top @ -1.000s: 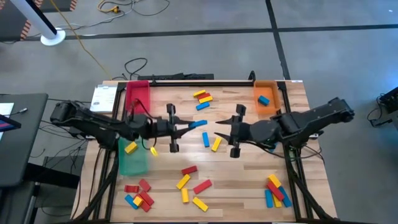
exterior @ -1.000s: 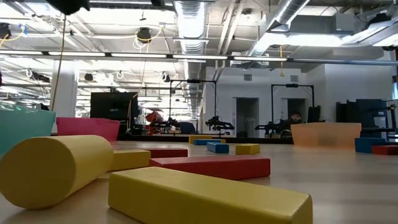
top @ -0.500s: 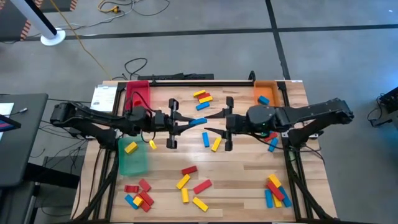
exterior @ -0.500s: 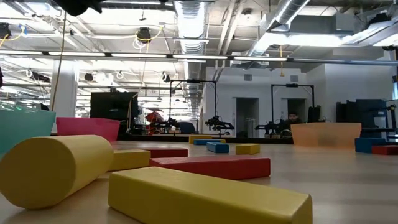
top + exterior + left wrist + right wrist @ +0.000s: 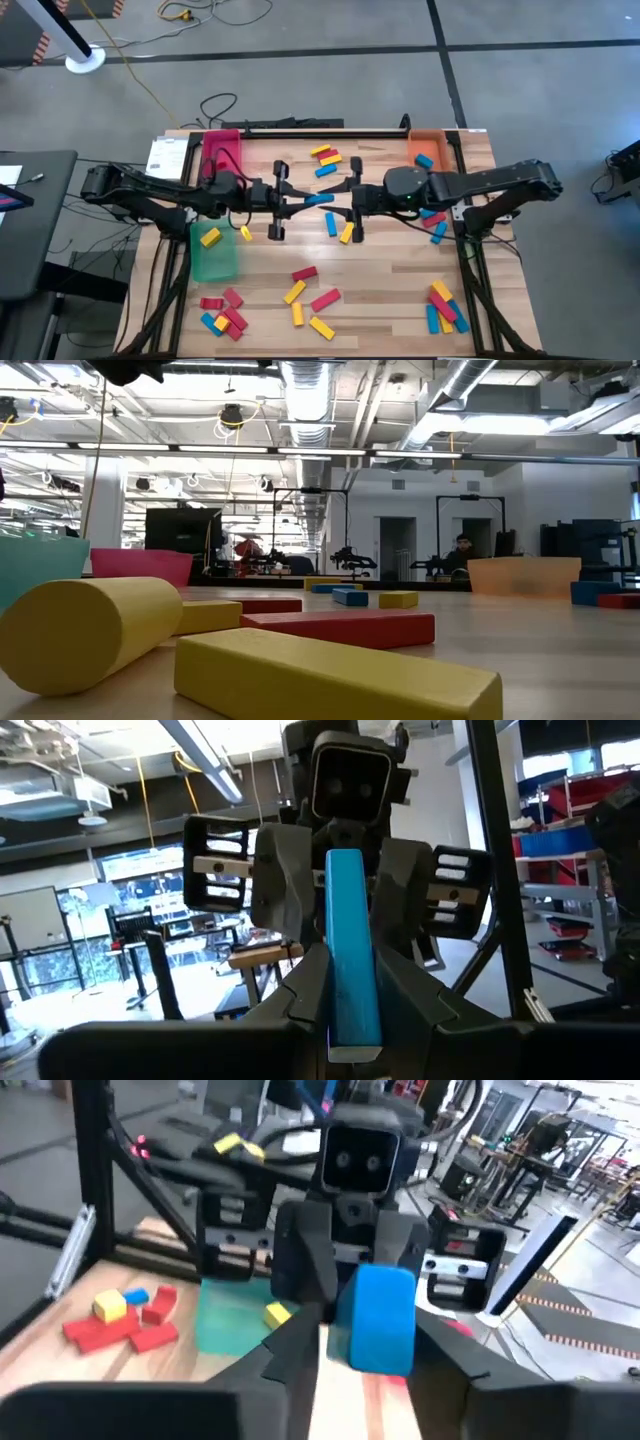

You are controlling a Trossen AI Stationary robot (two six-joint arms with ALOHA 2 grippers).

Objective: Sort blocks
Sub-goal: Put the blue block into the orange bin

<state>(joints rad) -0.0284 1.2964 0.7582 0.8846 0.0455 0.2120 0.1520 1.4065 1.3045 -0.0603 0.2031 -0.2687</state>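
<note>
At the near edge of the worktop (image 5: 400,285), most of the blocks remain loose: a red, yellow and blue cluster (image 5: 222,313) at the near left, a scatter of red and yellow bars (image 5: 310,296) near the centre, and a mixed pile (image 5: 443,306) at the near right. Judged from this, sorting is at an early stage. Mid-worktop, a blue block (image 5: 318,200) is held clear of the surface between both arms in a hand-over. The left hand (image 5: 300,203) is clenched on one end of it. The right hand (image 5: 335,197) brackets the other end with fingers on both sides; whether it has gripped cannot be told. Loose blue and yellow bars (image 5: 338,228) lie just below the transfer point. The green tray (image 5: 211,262) holds one yellow block (image 5: 209,237). At the far edge, the orange tray (image 5: 428,143) holds one blue block (image 5: 424,160), the red tray (image 5: 221,148) shows none, and a small mixed group (image 5: 325,159) lies between them.
</note>
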